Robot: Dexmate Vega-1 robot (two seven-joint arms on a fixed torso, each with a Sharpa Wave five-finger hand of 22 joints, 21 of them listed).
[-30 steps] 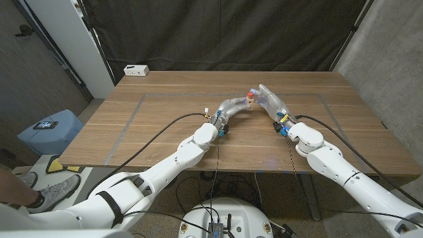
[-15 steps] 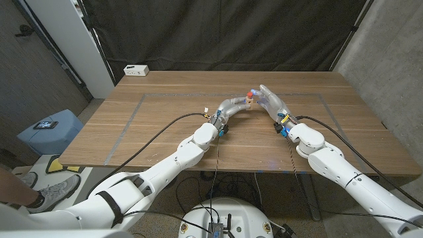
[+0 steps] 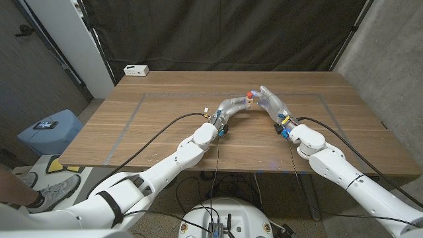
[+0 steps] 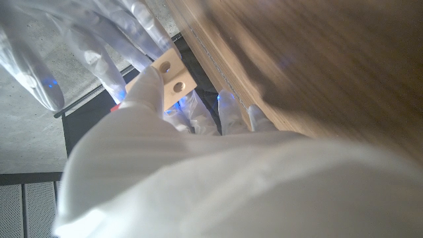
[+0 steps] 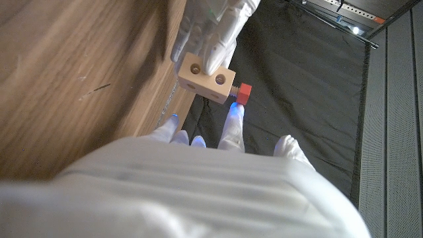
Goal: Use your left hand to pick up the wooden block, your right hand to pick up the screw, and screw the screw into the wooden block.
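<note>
Above the middle of the table my left hand (image 3: 231,106) and right hand (image 3: 271,101) meet. The left hand's fingers (image 5: 213,26) grip a small pale wooden block (image 5: 206,77) with round holes, which also shows past that hand (image 4: 173,78). A red-headed screw (image 5: 244,92) sticks out of the block's side; its head is a small red spot between the hands (image 3: 249,95). My right hand's fingertips (image 5: 232,120) are close to the screw head but do not hold it. The right hand's other fingers (image 4: 99,46) stretch out toward the block. The screw's shank is partly visible.
The wooden table (image 3: 165,125) carries a thin rectangular outline (image 3: 139,106). A white power strip (image 3: 136,69) lies at its far left corner. Black curtains hang behind. Cables run along both forearms. A blue stool with a phone (image 3: 49,125) stands to the left of the table.
The right wrist has edged slightly outward. Both hands stay together at the block and screw, and the red head has barely moved.
</note>
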